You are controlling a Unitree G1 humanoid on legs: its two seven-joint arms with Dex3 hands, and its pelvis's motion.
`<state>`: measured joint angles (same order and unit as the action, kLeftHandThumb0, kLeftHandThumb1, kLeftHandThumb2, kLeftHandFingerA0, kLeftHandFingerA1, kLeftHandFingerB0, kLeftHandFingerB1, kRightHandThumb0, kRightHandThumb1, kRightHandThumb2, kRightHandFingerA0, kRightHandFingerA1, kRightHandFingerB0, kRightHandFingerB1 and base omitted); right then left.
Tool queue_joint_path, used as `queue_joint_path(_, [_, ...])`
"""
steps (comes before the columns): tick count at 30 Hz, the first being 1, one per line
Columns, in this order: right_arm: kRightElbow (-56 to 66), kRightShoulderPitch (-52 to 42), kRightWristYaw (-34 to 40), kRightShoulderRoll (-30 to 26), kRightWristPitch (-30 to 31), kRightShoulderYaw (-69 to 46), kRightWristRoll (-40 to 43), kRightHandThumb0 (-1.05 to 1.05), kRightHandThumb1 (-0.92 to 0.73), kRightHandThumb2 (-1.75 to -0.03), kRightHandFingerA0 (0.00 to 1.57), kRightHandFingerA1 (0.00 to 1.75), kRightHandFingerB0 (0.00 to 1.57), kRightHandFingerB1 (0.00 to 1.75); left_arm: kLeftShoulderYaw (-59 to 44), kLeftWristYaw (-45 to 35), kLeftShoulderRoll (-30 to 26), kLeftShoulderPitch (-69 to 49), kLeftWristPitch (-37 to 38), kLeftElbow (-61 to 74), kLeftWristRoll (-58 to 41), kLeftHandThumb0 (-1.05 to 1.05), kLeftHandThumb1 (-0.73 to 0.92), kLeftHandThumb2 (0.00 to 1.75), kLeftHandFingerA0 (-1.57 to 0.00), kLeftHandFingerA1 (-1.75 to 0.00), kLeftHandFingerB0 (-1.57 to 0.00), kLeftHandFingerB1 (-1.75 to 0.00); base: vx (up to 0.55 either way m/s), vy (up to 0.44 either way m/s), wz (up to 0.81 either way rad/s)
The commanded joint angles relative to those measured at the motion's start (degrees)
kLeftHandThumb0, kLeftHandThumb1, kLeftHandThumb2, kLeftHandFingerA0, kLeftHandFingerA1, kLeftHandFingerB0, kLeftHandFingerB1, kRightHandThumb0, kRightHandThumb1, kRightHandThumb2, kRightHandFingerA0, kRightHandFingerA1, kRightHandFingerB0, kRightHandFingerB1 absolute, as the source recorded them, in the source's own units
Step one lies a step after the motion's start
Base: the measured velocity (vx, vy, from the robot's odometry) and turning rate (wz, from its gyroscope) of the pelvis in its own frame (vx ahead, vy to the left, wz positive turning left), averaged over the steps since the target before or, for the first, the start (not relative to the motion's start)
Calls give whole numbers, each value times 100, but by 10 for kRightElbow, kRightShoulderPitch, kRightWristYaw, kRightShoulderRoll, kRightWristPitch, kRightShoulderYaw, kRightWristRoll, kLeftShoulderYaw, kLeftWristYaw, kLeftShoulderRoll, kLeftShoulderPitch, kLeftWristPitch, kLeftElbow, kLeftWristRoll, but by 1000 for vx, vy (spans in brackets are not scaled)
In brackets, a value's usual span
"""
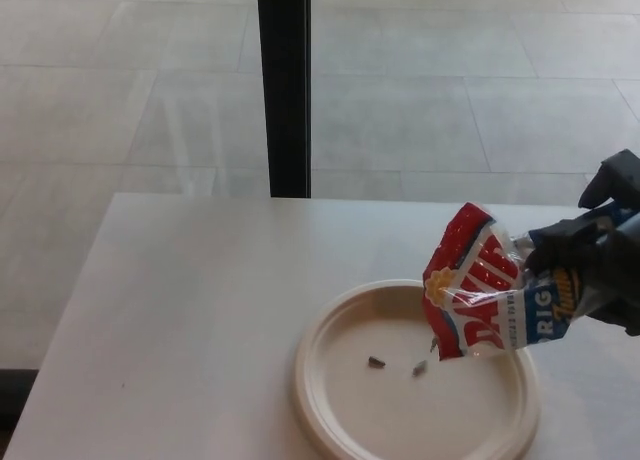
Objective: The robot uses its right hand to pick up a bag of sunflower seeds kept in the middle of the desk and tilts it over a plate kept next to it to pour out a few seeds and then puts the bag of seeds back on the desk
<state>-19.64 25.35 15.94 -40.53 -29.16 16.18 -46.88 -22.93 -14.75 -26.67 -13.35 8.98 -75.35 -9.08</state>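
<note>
My right hand [600,255] is shut on a red, white and blue bag of sunflower seeds [485,298], holding it in the air at the right. The bag is tipped to the left, its open mouth pointing down over the right half of a cream round plate [330,400] on the white desk [190,310]. Two or three dark seeds [377,361] lie on the plate under the bag's mouth, one more seems to be falling just below it. My left hand does not show.
A black upright post [284,85] stands behind the desk's far edge, with a grey tiled floor beyond. The desk's left edge runs down the picture's left; bare desk surface lies left of the plate.
</note>
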Motion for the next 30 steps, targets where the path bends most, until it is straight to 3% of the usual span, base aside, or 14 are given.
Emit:
queue_joint_path(1, [-1, 14, 17, -17, -20, 5, -27, -42, -70, -66, 97, 165, 86, 71, 5, 3, -12, -2, 3, -1, 8, -91, 92, 70, -28, -52, -21, -35, 0, 0, 0])
queue_joint_path(12, [7, 34, 16, -19, -27, 5, -46, -47, -70, -61, 97, 169, 86, 72, 5, 2, -14, 1, 2, 0, 4, -92, 91, 68, -27, -53, -21, -35, 0, 0, 0])
queue_joint_path(13, [9, 42, 20, -23, -26, 10, -60, -47, -67, -65, 96, 171, 86, 71, 5, 0, -14, 0, 4, 0, 3, -89, 70, 109, -23, -58, -15, -46, 0, 0, 0])
queue_joint_path(14, [6, 45, 25, -22, -29, 11, -62, -48, -66, -65, 96, 172, 88, 73, 4, 2, -14, 1, 2, 0, 2, -92, 90, 68, -27, -53, -21, -35, 0, 0, 0])
queue_joint_path(15, [2, 48, 39, -25, -37, 12, -68, -48, -67, -60, 99, 169, 89, 70, 5, 2, -15, 2, 0, 1, 3, -88, 69, 109, -24, -58, -16, -46, 0, 0, 0])
queue_joint_path(16, [3, 52, 41, -28, -39, 16, -76, -50, -65, -65, 98, 172, 88, 69, 3, 2, -14, 3, -1, 1, 1, -92, 90, 68, -27, -53, -19, -34, 0, 0, 0])
queue_joint_path(20, [-2, 61, 53, -35, -55, 22, -87, -43, -68, -60, 97, 173, 88, 72, 4, 0, -16, 3, -2, 3, 1, -92, 91, 69, -26, -53, -19, -35, 0, 0, 0])
queue_joint_path(21, [1, 65, 35, -40, -61, 24, -81, -39, -67, -65, 96, 175, 87, 77, 6, 2, -18, 5, -4, 3, 4, -89, 70, 110, -23, -57, -15, -46, 0, 0, 0])
queue_joint_path(22, [0, 68, 35, -41, -64, 25, -81, -39, -68, -61, 95, 175, 88, 77, 4, 2, -18, 7, -5, 2, 2, -89, 70, 109, -23, -58, -15, -46, 0, 0, 0])
queue_joint_path(23, [0, 71, 34, -42, -67, 26, -82, -41, -48, -94, 124, 139, 81, 81, 3, 0, -18, 7, -5, 1, 1, -92, 92, 69, -24, -52, -18, -35, 0, 0, 0])
queue_joint_path(24, [0, 74, 31, -45, -70, 27, -82, -41, -48, -94, 125, 139, 81, 81, 3, -2, -19, 7, -7, 2, 1, -89, 70, 109, -22, -57, -14, -46, 0, 0, 0])
queue_joint_path(26, [2, 81, 26, -51, -74, 31, -89, -41, -48, -93, 124, 139, 82, 81, -5, 0, -18, 10, -13, -1, -6, -89, 68, 108, -22, -58, -16, -46, 0, 0, 0])
queue_joint_path(27, [0, 84, 31, -52, -77, 32, -90, -40, -49, -95, 124, 138, 81, 82, -5, -2, -18, 11, -12, -1, -6, -91, 90, 68, -24, -53, -19, -35, 0, 0, 0])
queue_joint_path(30, [-3, 87, 36, -56, -82, 36, -93, -41, -48, -94, 124, 139, 81, 82, -3, -6, -19, 8, -6, 1, -2, -93, 90, 68, -23, -55, -18, -37, 0, 0, 0])
